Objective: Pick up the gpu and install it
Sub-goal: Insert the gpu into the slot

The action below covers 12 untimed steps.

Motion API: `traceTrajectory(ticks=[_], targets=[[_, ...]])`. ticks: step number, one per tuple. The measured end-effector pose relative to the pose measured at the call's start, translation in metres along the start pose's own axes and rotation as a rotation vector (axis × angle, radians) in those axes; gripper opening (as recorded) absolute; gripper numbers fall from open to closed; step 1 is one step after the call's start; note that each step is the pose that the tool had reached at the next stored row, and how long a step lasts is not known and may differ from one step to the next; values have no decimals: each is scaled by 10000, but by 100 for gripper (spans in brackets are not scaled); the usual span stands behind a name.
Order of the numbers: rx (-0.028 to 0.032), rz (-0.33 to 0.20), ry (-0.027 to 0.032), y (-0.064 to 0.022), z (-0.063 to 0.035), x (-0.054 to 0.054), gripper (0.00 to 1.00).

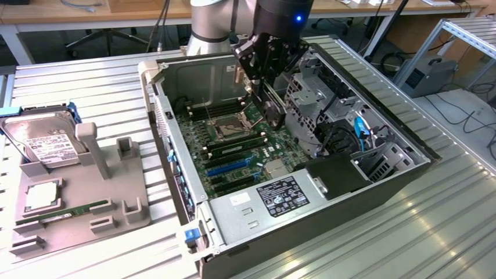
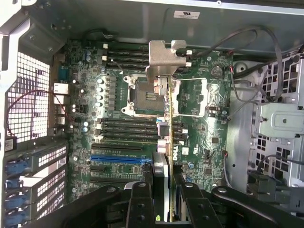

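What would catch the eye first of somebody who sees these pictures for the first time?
The open computer case sits in the middle of the exterior view, its green main board bare. Above the board, the black pincer grips a graphics card held on edge. At the exterior view's left, a hard drive sits in a grey tray.

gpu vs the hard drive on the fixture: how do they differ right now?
The gpu is clamped in the end effector over the motherboard; the hard drive sits on the grey fixture outside the case.
The gpu is a thin green board with a silver bracket; the hard drive is a thicker silver block, white label.
The gpu hangs on edge; the hard drive leans label-up.
Shared: neither is mounted in the case.
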State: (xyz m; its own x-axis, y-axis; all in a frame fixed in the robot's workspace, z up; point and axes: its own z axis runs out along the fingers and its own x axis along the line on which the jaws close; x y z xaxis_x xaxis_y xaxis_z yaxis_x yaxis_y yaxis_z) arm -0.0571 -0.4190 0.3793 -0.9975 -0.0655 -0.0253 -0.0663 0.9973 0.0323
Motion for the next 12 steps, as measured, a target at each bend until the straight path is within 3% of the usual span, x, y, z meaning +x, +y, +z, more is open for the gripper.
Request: traceTrajectory(ticks=[12], targets=[[-4, -172, 6, 0, 1, 0, 27]])
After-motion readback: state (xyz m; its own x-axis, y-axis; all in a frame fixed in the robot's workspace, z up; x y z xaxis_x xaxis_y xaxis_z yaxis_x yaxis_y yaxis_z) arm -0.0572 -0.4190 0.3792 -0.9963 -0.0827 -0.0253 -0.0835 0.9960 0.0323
